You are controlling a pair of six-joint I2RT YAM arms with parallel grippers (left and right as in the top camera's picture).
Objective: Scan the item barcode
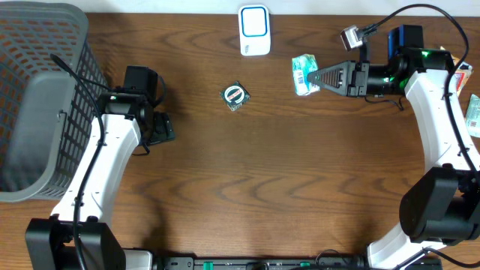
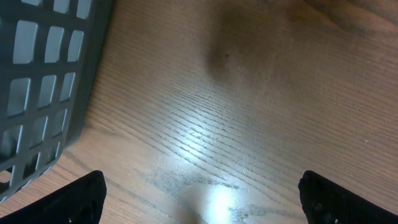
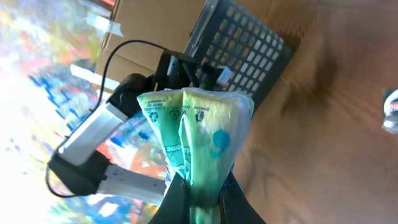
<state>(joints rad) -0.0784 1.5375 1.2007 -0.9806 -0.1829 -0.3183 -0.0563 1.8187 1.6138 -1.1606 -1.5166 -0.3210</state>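
At nine o'clock the left pincer (image 1: pixel 161 129) hangs with jaws apart beside the basket (image 1: pixel 45 45). At one o'clock the right pincer (image 1: pixel 315 77) is clamped on the green packet (image 1: pixel 303 75); presenting seems underway, and next its barcode must face the scanner (image 1: pixel 254 30) at twelve.

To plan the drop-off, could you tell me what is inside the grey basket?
From overhead, the basket shows only its own mesh floor and walls, no item. Its left edge is cut off by the frame, so that side is unseen.
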